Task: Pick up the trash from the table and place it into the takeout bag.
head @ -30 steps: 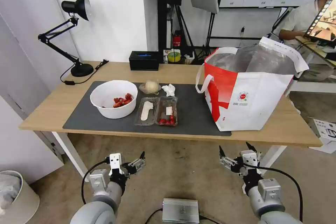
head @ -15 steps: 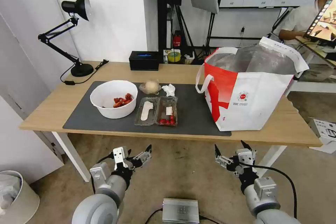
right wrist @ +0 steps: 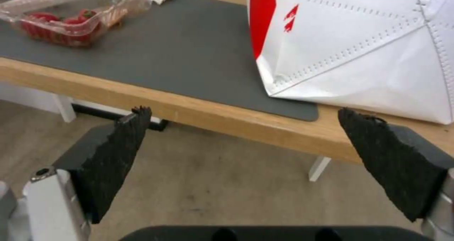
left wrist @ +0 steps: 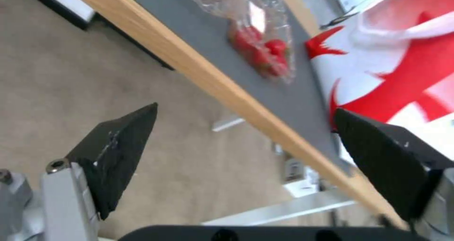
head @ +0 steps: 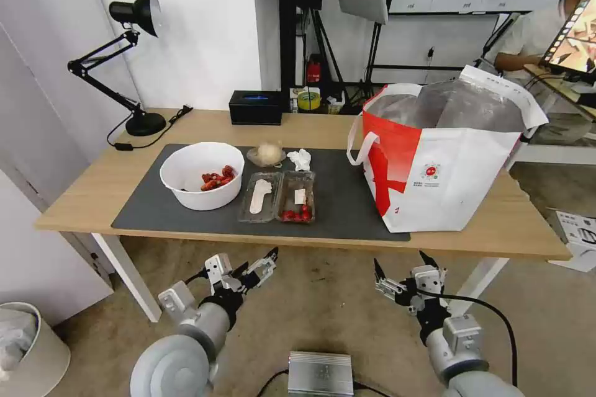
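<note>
The trash lies on the dark mat (head: 347, 198) of the table (head: 99, 186): a white bowl (head: 186, 167) with red scraps, an open clear clamshell box (head: 277, 196) with red bits, a crumpled tissue (head: 300, 159) and a wrapped beige ball (head: 268, 152). The red-and-white takeout bag (head: 441, 161) stands open at the mat's right end. Both grippers hang in front of the table's front edge, open and holding nothing: my left gripper (head: 254, 263) in front of the clamshell, my right gripper (head: 400, 260) in front of the bag. The left wrist view has the left gripper (left wrist: 246, 109), clamshell (left wrist: 262, 49) and bag (left wrist: 402, 67). The right wrist view has the right gripper (right wrist: 241, 109), clamshell (right wrist: 71, 17) and bag (right wrist: 359, 45).
A black desk lamp (head: 133, 56) stands at the table's back left and a black box (head: 255, 107) at the back middle. On the floor are a grey metal unit (head: 320, 373), a white bin (head: 25, 347) at the left and a carton (head: 577, 236) at the right.
My left gripper has risen and moved forward toward the table's front edge, and my right gripper has moved left, both still open. The things on the table have not moved.
</note>
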### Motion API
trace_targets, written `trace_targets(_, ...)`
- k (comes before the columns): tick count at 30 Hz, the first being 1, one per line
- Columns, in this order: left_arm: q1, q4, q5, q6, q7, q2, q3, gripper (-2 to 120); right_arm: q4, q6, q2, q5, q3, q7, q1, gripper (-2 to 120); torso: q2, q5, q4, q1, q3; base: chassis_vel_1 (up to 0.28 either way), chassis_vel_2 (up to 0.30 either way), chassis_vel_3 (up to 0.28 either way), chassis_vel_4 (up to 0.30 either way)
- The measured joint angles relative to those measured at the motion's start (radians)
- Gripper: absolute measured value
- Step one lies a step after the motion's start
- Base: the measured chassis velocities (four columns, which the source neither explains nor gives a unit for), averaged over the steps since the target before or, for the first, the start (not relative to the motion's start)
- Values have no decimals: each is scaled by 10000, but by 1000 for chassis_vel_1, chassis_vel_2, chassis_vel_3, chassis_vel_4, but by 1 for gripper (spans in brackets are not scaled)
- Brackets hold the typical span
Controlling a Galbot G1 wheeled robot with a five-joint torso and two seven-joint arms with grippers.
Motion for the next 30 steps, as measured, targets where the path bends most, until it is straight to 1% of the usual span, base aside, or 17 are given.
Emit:
trace_targets(2, -65, -17, -666, 2, -138, -29, -71, 100, -26, 0, 6, -8, -34, 0, 5, 100, 0, 0, 0, 0, 0, 0, 0, 0, 0)
trace_targets(4, -83, -20, -800, 2, -166, -37, -85, 100, -34, 0, 10, -13, -45, 0, 5, 100, 0, 0, 0, 0, 0, 0, 0, 0, 0)
trace_targets(7, -179, -20, -1290, -18, -254, -100, -131, 100, -51, 0, 29, -37, -91, 0, 3, 100, 0, 0, 0, 0, 0, 0, 0, 0, 0)
trace_targets(18, -358, -22, -1616, -233, -395, -192, -181, 100, -70, -9, 56, -52, -233, -9, -27, 100, -1, -1, 0, 0, 1, 0, 0, 0, 0)
trace_targets(23, -524, -93, -1810, -366, -464, -100, -348, 100, -162, -7, 179, -131, -388, -17, -26, 100, -1, -1, 0, 0, 1, 0, 0, 0, 0)
trace_targets(26, -653, -144, -2120, -545, -649, -17, -460, 100, -264, 37, 298, -267, -552, -26, -23, 100, -1, -1, 0, 0, 1, 0, 0, 0, 0)
trace_targets(30, -722, -78, -2144, -566, -882, -48, -411, 100, -308, 42, 290, -291, -597, -27, 25, 100, 0, -1, 1, 0, 1, 0, 0, 0, 0)
